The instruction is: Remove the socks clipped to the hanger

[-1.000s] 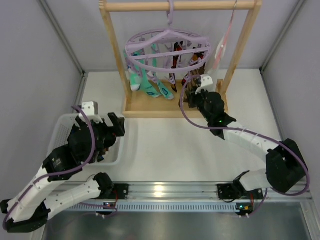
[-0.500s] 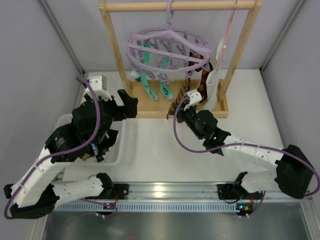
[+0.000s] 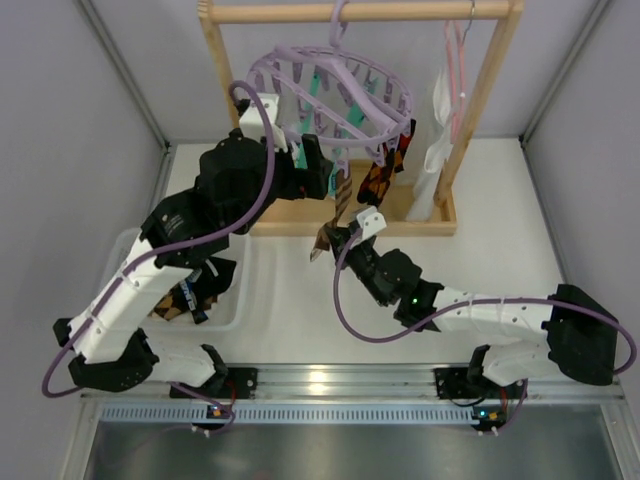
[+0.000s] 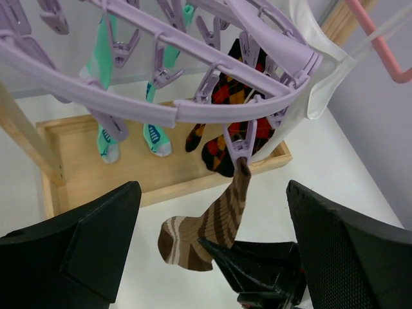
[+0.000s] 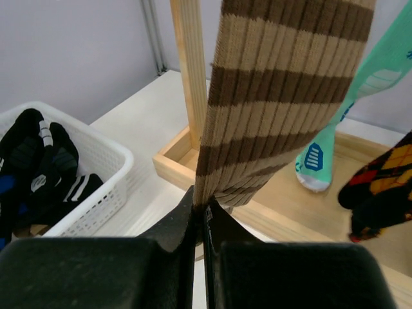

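The lilac hanger [image 3: 335, 95] hangs tilted from the wooden frame and fills the top of the left wrist view [image 4: 193, 109]. A brown-striped sock [image 4: 219, 219] is held at its top by a lilac peg [image 4: 240, 145]. My right gripper [image 5: 203, 209] is shut on this sock's [image 5: 277, 96] lower part and holds it taut, below the ring in the top view [image 3: 332, 240]. My left gripper [image 4: 212, 187] is open and empty, just under the ring [image 3: 315, 175]. Mint-green socks [image 4: 106, 138] and a red-orange-black patterned sock [image 4: 235, 96] stay clipped.
The tall wooden frame [image 3: 225, 90] stands on a wooden tray base [image 4: 96, 174]. A white cloth [image 3: 435, 150] hangs from a thin pink hanger [image 3: 458, 60] at the right. A white basket [image 5: 96, 199] holds black socks [image 5: 38, 167] at the near left [image 3: 230, 315].
My left arm has risen from the basket to just under the ring. My right gripper has pulled the brown-striped sock toward the near left, and the ring has tilted.
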Robot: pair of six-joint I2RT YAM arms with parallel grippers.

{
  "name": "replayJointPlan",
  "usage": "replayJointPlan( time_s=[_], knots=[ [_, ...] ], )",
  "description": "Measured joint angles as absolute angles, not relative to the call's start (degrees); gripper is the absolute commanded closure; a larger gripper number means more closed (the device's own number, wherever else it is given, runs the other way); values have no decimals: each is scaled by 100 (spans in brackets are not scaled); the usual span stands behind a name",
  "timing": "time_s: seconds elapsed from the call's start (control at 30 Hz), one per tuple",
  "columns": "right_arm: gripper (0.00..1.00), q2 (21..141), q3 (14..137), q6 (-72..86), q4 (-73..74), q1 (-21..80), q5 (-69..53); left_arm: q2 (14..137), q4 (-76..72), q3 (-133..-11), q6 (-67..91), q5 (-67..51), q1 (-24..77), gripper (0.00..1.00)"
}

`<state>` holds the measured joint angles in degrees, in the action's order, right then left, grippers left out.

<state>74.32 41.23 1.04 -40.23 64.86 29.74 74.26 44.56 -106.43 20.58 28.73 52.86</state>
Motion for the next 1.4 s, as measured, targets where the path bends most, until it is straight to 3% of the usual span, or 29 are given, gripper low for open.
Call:
replayJointPlan(
  time_s=[0.37, 0.7, 0.87, 1.03, 1.2, 1.4],
  knots=[
    [100, 7494, 4007, 110, -4375, 6510, 2720, 8488, 4451, -11246, 2049, 2812, 5310, 2],
    [100, 7516, 4010, 244, -4399, 6512, 2344, 8388, 3809, -10510, 1890, 2952, 5380, 6],
    [100, 7498, 4003, 351, -4440, 6512, 2185, 8219, 3448, -10077, 1780, 3070, 5378, 17],
    [100, 7472, 3975, 429, -4493, 6517, 2027, 8147, 2943, -9808, 1629, 3144, 5378, 22],
    [100, 7472, 3975, 429, -4504, 6600, 1981, 8158, 2600, -9780, 1455, 3277, 5378, 40],
    [100, 7472, 3975, 427, -4521, 6676, 1984, 8265, 2364, -9780, 1321, 3461, 5374, 50]
  ],
)
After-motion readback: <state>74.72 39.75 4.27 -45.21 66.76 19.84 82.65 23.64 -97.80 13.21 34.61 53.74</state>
